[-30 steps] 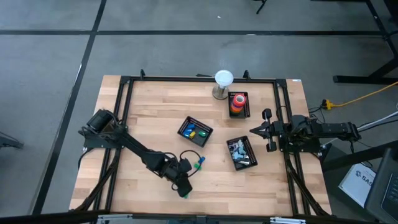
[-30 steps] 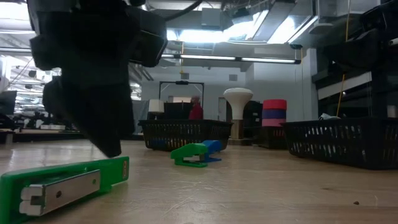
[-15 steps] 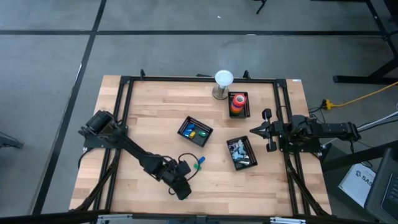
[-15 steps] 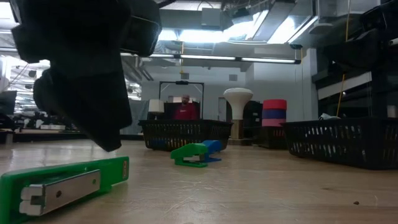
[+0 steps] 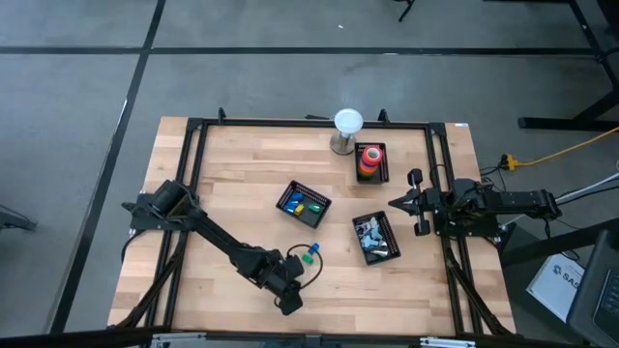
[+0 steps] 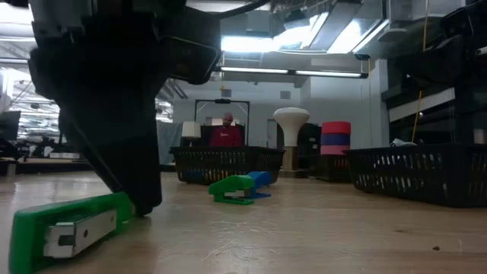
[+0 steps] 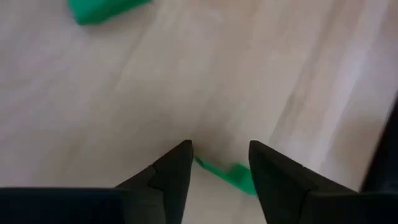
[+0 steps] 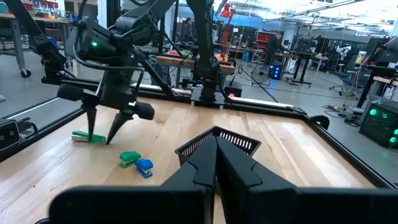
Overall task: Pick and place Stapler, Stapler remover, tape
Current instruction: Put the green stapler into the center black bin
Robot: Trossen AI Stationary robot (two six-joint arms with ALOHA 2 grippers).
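Our left gripper (image 7: 219, 163) stands with its jaws apart and pointed down at the near edge of the counter (image 5: 232, 203), straddling one end of the green stapler (image 6: 65, 228); the wrist view shows a green sliver between the two fingers (image 7: 173, 174), and nothing is clamped yet. From table height the jaws meet the stapler's far end, which looks tipped upward, though we cannot tell whether that end is lifted or simply pressed. We read the pose as a grasp being lined up, the wide opening leaving room to close across the body.

Just to the right and a little farther in lie two small items, one green and one blue, probably mini staplers, loose on the wood. Beyond them sit three black baskets: one holding coloured pieces (image 5: 303, 204), one with metal-looking bits (image 5: 374, 237), and one at the far side stacked with the tape (image 5: 369, 159) rolls, beside a white mushroom-shaped stand (image 5: 347, 130). The baskets appear to be the sorting bins.

Our right gripper (image 8: 210, 146) waits at the right edge of the counter, jaws together and empty. A person in red (image 6: 226, 133) is visible in the room behind.
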